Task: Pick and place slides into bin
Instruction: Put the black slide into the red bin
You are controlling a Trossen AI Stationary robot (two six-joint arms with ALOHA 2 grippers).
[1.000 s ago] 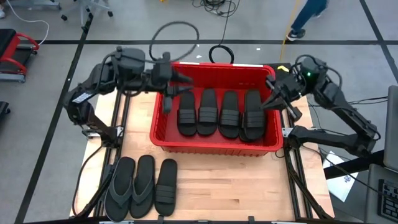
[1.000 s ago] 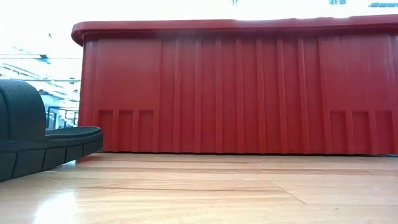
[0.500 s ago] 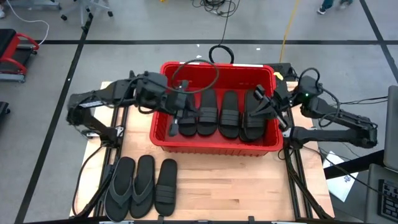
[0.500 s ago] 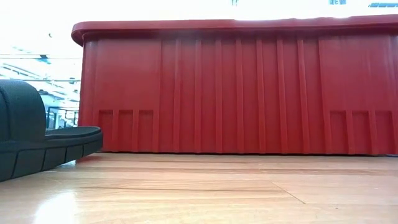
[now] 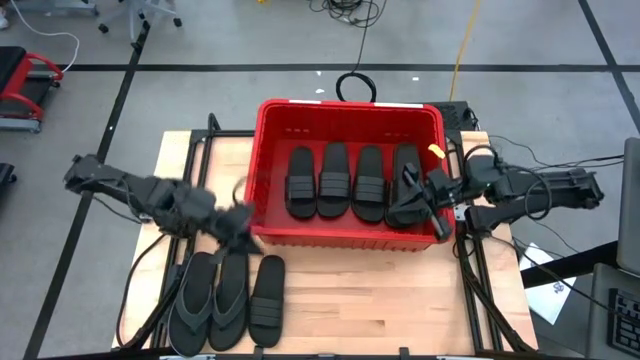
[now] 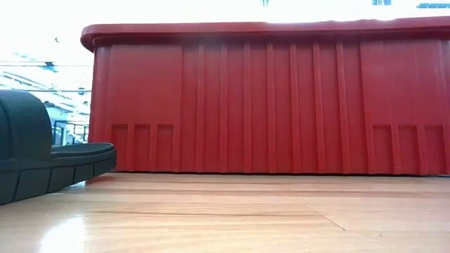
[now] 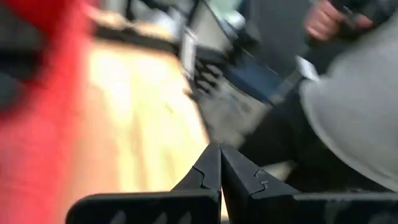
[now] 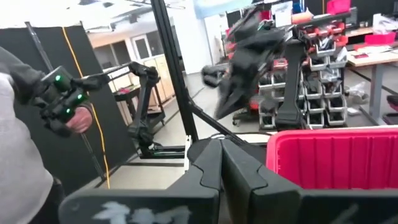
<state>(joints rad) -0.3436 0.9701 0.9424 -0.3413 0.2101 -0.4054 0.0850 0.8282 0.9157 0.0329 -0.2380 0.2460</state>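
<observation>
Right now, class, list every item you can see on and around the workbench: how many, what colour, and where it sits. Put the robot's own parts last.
Large red rectangular plastic bin: one, red, far middle of the table.
Black ribbed-band rubber slides in the bin: four, black, side by side on the bin floor.
Black ribbed-band slide on the table: one, black, near-left, beside the flip-flops.
Dark-grey thong flip-flops: two, dark grey, near-left corner.
Wooden table: one, light wood, under everything.
Person's hand: one, holding a controller, in the room beyond.
Left pincer: one, dark, shut, high by the bin's near-left corner, above the flip-flops.
Right pincer: one, dark, shut, over the bin's right end.
</observation>
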